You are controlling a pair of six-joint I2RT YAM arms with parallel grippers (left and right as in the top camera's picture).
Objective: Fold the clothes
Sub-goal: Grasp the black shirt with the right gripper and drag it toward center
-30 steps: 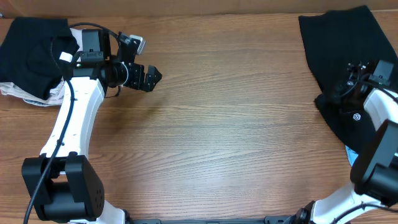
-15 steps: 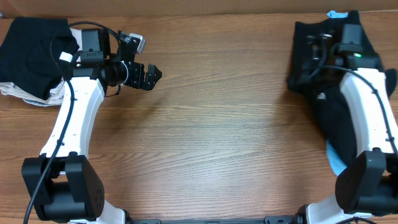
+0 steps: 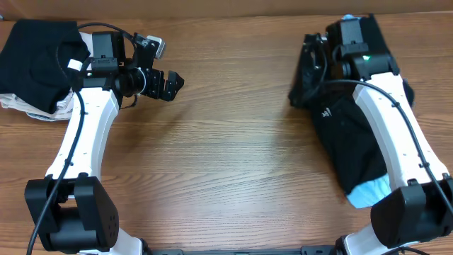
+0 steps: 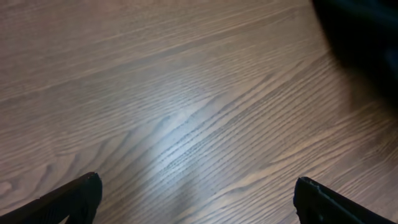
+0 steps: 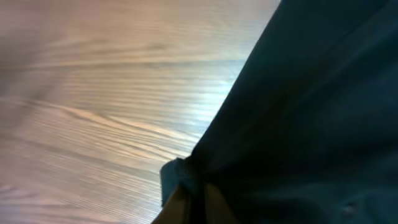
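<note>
A large black garment (image 3: pixel 350 145) with a small white logo (image 3: pixel 325 111) trails across the table's right side. My right gripper (image 3: pixel 313 65) is shut on its far left edge. In the right wrist view the black garment (image 5: pixel 311 106) fills the right half, pinched at the gripper (image 5: pixel 198 198). A light-blue garment (image 3: pixel 372 191) peeks out at its near end. More black clothes (image 3: pixel 35 53) lie piled at the far left on a pale piece (image 3: pixel 21 105). My left gripper (image 3: pixel 170 83) hovers open beside that pile, fingers (image 4: pixel 71 198) wide apart over bare wood (image 4: pixel 199 124).
The wooden table (image 3: pixel 226 163) runs between the two arms. A dark blurred cloth (image 4: pixel 367 43) shows in the left wrist view's top right corner. The right arm (image 3: pixel 396 142) lies over the black garment.
My right gripper has swung from the right edge to the far side and leftward, dragging the black garment in over the table and baring the light-blue one. The left arm has stayed still.
</note>
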